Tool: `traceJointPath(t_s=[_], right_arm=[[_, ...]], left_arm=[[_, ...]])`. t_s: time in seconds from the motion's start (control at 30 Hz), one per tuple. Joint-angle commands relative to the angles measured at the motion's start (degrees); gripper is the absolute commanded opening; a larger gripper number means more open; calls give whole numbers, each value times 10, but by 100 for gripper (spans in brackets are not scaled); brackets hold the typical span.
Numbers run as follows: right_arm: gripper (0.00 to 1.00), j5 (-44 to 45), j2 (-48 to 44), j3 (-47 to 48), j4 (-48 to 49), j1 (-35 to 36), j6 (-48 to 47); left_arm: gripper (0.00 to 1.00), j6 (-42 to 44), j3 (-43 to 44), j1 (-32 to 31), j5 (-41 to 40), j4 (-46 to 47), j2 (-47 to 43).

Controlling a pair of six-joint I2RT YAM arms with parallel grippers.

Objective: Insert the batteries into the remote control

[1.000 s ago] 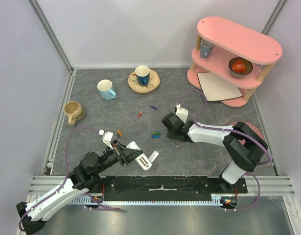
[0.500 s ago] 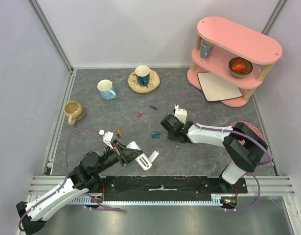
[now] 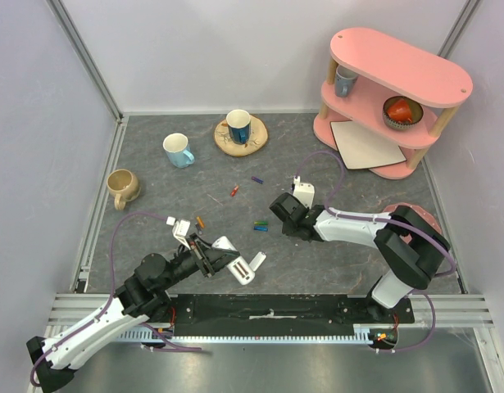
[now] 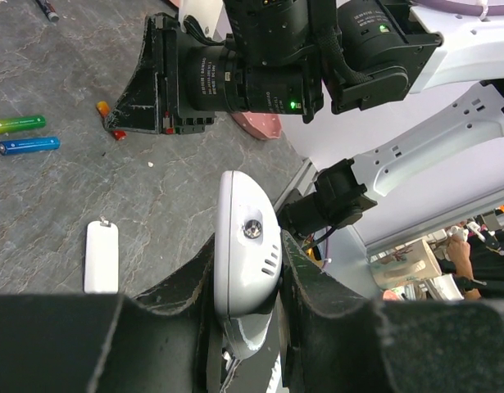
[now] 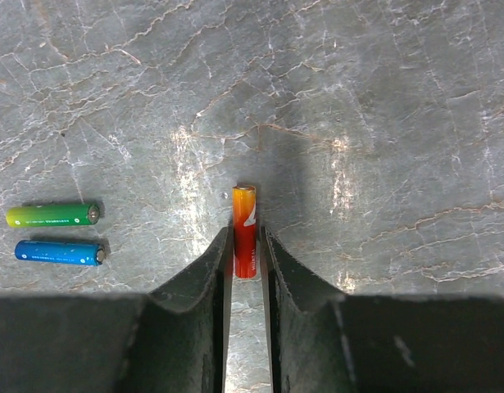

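Note:
My left gripper point(image 3: 209, 255) is shut on the white remote control point(image 4: 246, 246) and holds it on edge above the table; the remote also shows in the top view point(image 3: 237, 267). A small white cover point(image 4: 102, 255) lies on the table beside it. My right gripper point(image 3: 281, 214) is closing on a red-orange battery point(image 5: 244, 232) low at the table surface. A green battery point(image 5: 51, 214) and a blue battery point(image 5: 57, 252) lie side by side to its left. More batteries lie farther off: red point(image 3: 234, 191), purple point(image 3: 256, 179) and orange point(image 3: 201, 222).
A blue mug point(image 3: 179, 150), a tan mug point(image 3: 122, 187) and a mug on a wooden coaster point(image 3: 239, 127) stand at the back left. A pink shelf point(image 3: 391, 98) with a bowl and a cup stands at the back right. Walls close in both sides.
My right gripper has shifted very slightly to the left near the green and blue batteries. The left arm and the remote have not moved.

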Motion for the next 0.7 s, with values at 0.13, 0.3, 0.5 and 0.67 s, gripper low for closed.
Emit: traceJointPath(t_s=[0.13,0.3,0.5,0.67], right_arm=[[34,-30,7,-37,-26,3,-5],[31,-31,7,-46,-26,3,-10],[21,-36,5,-52,-23,3,-13],[0,-35,-4,-56,-23,2,-24]], left_arm=[[2,-12,-27,2,4,51,23],[2,-18,-29,3,5,64,29],[2,-21,-29,2,3,70,33],[2,-24,-29,2,4,97,63]])
